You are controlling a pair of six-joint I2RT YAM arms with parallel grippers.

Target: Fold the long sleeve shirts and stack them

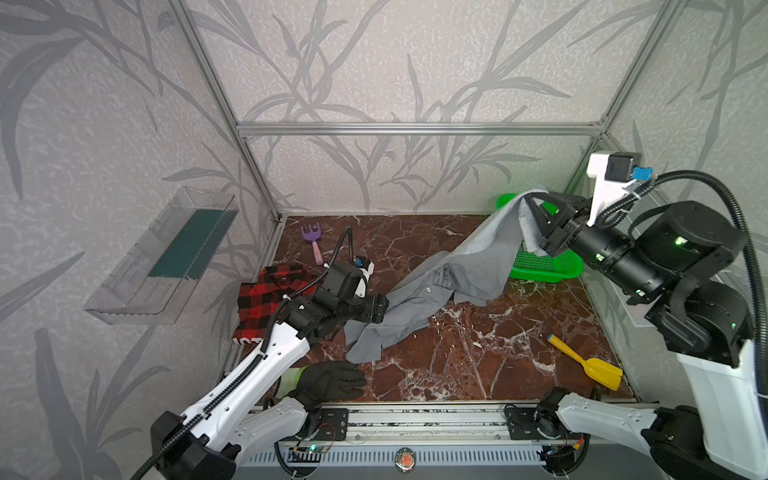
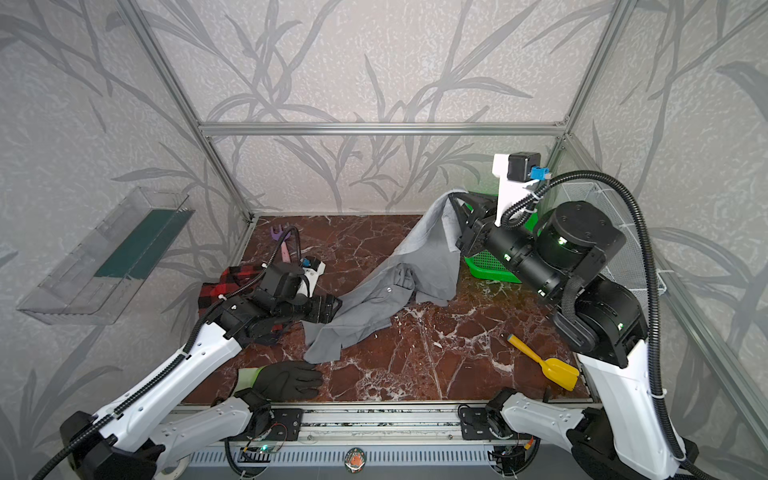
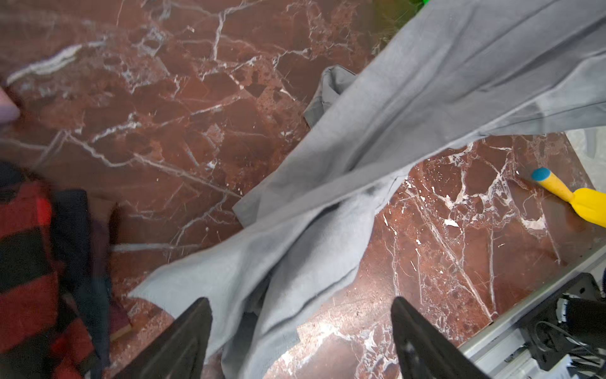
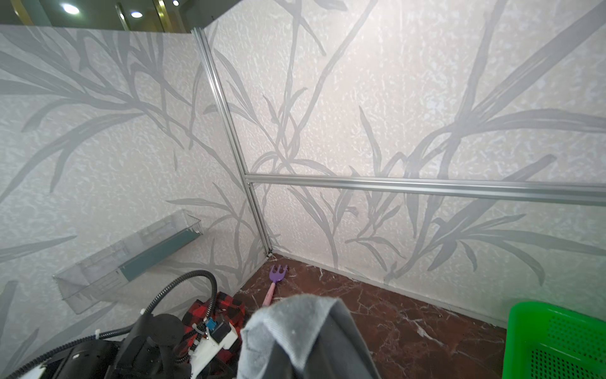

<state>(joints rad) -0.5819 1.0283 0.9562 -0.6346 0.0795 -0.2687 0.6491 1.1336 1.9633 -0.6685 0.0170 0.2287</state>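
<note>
our right end effector (image 1: 534,208) is pressed together on one end of the grey shirt (image 1: 469,266), holding it up over the far right of the desk (image 1: 478,353). the shirt's long axis slants down from there to the near left. its low end lies on the desk at our left end effector (image 3: 300,331), which is spread and gripping nothing. the left arm is nearer that end, so we judge it makes the next grasp. the plaid shirt (image 1: 266,299) lies just left of it.
</note>
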